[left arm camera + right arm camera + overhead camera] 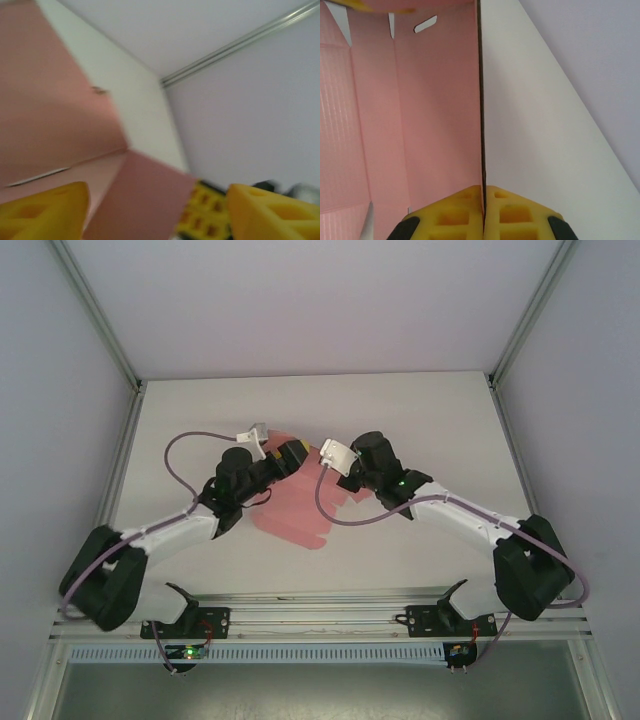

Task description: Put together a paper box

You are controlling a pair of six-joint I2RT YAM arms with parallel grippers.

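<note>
The paper box [295, 512] is a pink card sheet, partly folded, lying mid-table between both arms. My right gripper [325, 472] holds its right side. In the right wrist view the right gripper [483, 192] is shut on the thin edge of an upright pink wall [420, 110], with slots showing near the top. My left gripper [288, 455] is at the sheet's far left corner. In the blurred left wrist view its yellow fingers [45, 212] stand wide apart, so the left gripper [155, 196] is open. A pink flap [145, 200] rises between them, not pinched.
The white table [420, 420] is bounded by grey walls and aluminium frame posts [100, 330]. A metal rail [320, 615] carrying both arm bases runs along the near edge. Purple cables [180, 455] loop beside each arm.
</note>
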